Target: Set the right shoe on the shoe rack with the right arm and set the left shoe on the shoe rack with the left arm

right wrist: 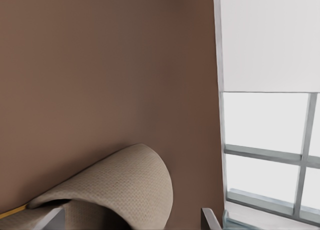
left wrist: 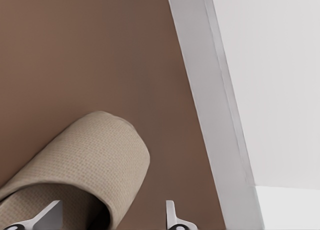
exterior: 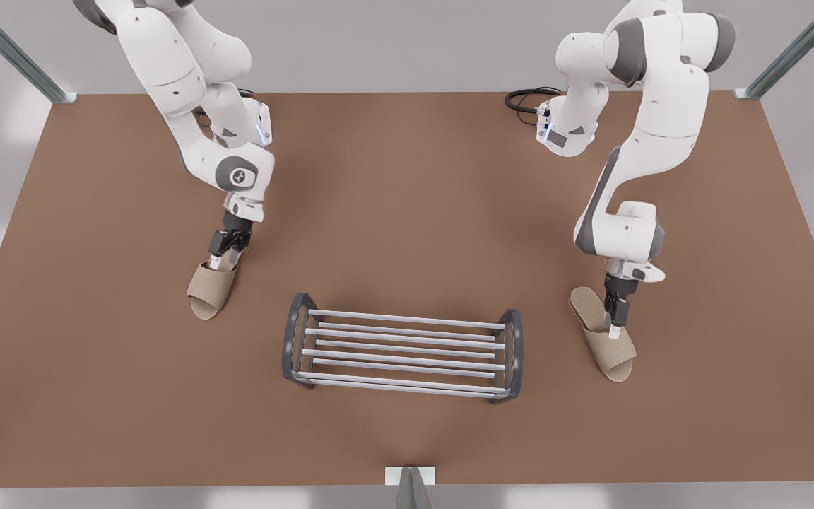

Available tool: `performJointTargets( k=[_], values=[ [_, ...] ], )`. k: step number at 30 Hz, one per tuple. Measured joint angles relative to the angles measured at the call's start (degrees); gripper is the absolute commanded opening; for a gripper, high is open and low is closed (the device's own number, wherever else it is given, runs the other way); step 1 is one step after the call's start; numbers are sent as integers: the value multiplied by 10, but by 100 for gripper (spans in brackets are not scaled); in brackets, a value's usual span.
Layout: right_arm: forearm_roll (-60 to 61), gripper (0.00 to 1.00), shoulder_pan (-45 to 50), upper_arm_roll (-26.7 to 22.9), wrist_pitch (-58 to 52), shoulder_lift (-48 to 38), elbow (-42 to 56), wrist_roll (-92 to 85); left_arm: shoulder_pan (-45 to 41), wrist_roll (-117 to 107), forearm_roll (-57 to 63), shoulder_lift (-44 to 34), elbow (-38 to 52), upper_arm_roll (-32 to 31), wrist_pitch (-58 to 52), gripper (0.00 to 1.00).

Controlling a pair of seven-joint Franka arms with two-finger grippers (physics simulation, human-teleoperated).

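Roughly symmetrical, the scene reads like this across the front view. The gripper at the front view's left (exterior: 225, 256) is down at the heel-side opening of the slipper at the front view's left (exterior: 209, 293), which lies flat on the brown worktop (exterior: 407, 198), toe toward the camera. The shoe rack (exterior: 403, 346) stands bare in the middle, well apart from both slippers. The slipper at the front view's right (exterior: 608, 350) lies angled, with the gripper at the front view's right (exterior: 615, 322) lowered onto its strap.

Which of these is the left arm I cannot tell, since the slippers look alike. In the left wrist view the left gripper (left wrist: 112, 205) has its jaws apart, one finger in front of the fabric strap's opening and one outside it. The right gripper (right wrist: 131, 210) lines up with its own strap (right wrist: 125, 180) the same way, nothing pinched yet.

A pinch on one soft strap wall would probably let a slipper hang and swing. A drooping toe might catch a bar. The rack is narrow, so both arms arriving together could collide.
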Motion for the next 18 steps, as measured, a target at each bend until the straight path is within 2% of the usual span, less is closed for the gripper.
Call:
performJointTargets(
  k=[9, 10, 11, 12, 18],
  values=[
    [-27, 100, -12, -2, -4, 2, -7, 50, 1, 56, -9, 38, 53, 0, 3, 100],
    [-30, 100, -15, -2, -4, 2, -8, 55, 0, 61, -9, 40, 54, 0, 4, 95],
    [-35, 100, -16, -2, -5, 2, -9, 59, 0, 65, -9, 41, 55, 0, 4, 72],
    [-39, 100, -17, -2, -6, 2, -11, 62, 0, 69, -9, 41, 55, 0, 4, 64],
    [-80, 100, -20, -20, -12, 2, -12, 76, 0, 90, -8, 44, 55, 0, 4, 46]
  ],
)
